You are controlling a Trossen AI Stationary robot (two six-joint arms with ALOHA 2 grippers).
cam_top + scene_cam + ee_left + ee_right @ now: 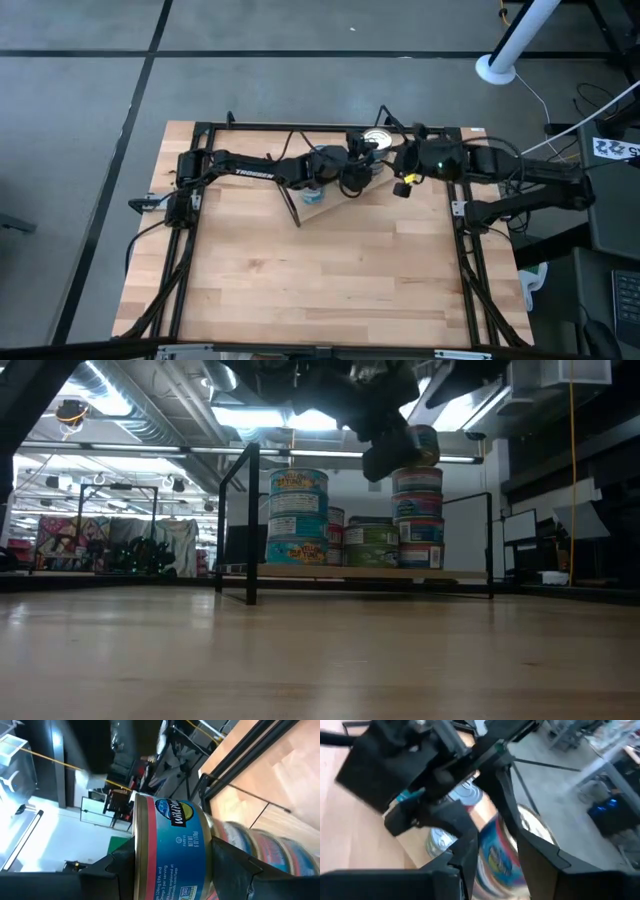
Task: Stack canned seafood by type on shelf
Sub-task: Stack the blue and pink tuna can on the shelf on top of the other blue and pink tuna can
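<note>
I see my left gripper clamped on a blue-labelled tin; right gripper is empty beside it above the shelf stacks.

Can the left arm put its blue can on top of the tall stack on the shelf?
Probably yes. The left gripper grips a blue can just above the right-hand stack on the shelf. But the right gripper crowds in at that same spot and could get in the way.
</note>
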